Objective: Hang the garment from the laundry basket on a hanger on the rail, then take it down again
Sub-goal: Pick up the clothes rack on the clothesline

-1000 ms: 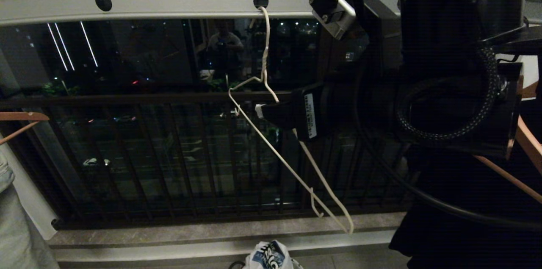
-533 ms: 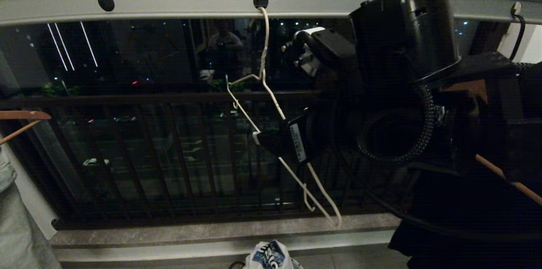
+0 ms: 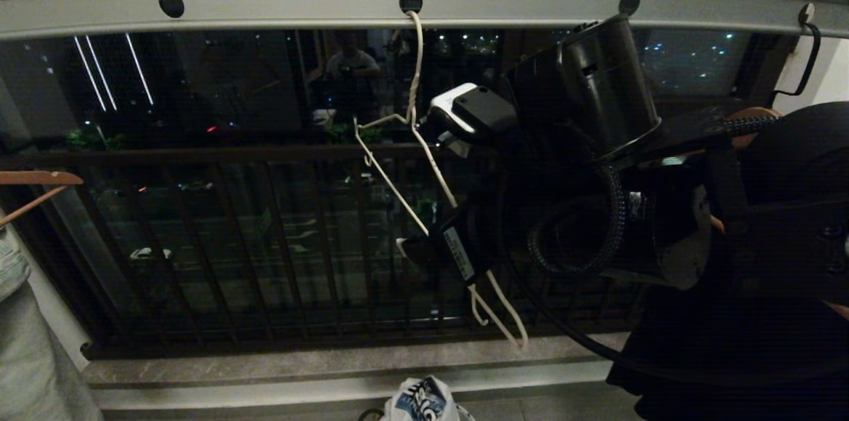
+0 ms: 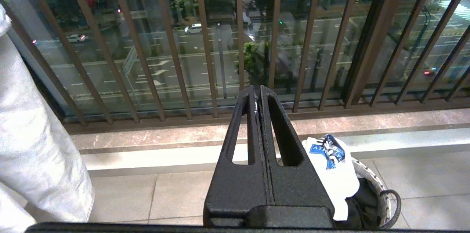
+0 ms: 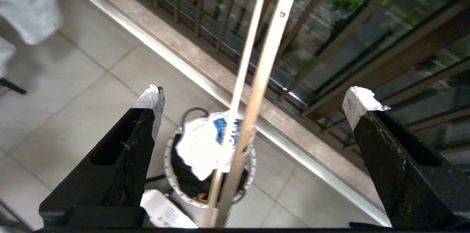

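Observation:
The white wire hanger (image 3: 414, 76) hangs tilted from a hole in the pale grey rail (image 3: 278, 6). My right gripper (image 3: 421, 179) is open and straddles the hanger's arms. In the right wrist view both wires (image 5: 257, 79) run through the gap of the gripper (image 5: 257, 97), clear of both taped fingertips (image 5: 150, 95). The garment (image 3: 424, 401), white with a blue graphic, lies heaped on the laundry basket (image 5: 172, 174) on the floor below. The left wrist view also shows the garment (image 4: 330, 159) and the basket (image 4: 378, 189). My left gripper (image 4: 259, 90) is shut, empty and parked low.
Dark balcony railing bars (image 3: 265, 242) and a stone sill (image 3: 331, 361) stand behind the hanger. A black garment (image 3: 696, 355) hangs at the right near a black hook (image 3: 812, 56). A wooden hanger (image 3: 33, 185) and pale cloth (image 3: 26, 341) are at the left.
My right gripper has sunk along the hanger's arms and turned. The hanger's low end has swung a little to the left.

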### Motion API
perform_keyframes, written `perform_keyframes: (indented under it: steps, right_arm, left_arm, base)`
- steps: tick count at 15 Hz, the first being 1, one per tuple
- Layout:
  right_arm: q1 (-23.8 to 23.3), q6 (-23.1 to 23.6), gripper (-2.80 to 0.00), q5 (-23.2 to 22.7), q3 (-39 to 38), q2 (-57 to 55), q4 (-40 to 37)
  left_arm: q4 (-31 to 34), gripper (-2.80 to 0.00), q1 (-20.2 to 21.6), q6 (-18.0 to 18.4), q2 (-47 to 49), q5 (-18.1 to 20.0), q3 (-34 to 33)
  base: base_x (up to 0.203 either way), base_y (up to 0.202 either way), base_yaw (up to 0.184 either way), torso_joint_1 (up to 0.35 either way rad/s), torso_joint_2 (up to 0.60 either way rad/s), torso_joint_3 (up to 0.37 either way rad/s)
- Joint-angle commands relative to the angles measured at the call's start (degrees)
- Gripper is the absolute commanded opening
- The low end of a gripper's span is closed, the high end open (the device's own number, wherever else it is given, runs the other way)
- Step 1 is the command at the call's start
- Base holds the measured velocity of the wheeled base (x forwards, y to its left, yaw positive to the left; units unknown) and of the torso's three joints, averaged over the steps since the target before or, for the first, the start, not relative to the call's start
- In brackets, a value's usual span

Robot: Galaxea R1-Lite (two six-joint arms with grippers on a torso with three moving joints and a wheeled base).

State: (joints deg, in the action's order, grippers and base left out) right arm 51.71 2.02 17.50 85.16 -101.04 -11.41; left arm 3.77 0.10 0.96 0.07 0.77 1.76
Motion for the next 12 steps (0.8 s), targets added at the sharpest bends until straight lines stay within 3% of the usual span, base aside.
perform_keyframes:
  steps: [1,8,9,12]
  right_arm:
    - [0.0,0.7,0.0,1.2,0.1,0.0,0.1]
    - [-0.3,1.4,0.0,1.7,2.0,-0.2,-0.2]
    - [-0.3,1.4,-2.8,2.1,1.9,-0.2,-0.2]
    - [-0.4,1.4,-2.8,2.9,1.9,-0.3,-0.1]
  left_arm:
    - [0.0,-2.8,0.0,0.0,0.0,0.0,0.0]
    - [0.0,-2.8,0.1,0.0,0.0,0.0,0.0]
    - [0.0,-2.8,0.0,0.0,0.0,0.0,-0.1]
    - [0.0,-2.8,0.0,0.0,0.0,0.0,0.0]
  base:
    - [0.0,0.0,0.0,0.0,0.0,0.0]
    - [0.0,0.0,0.0,0.0,0.0,0.0]
    - [0.0,0.0,0.0,0.0,0.0,0.0]
    - [0.0,0.0,0.0,0.0,0.0,0.0]
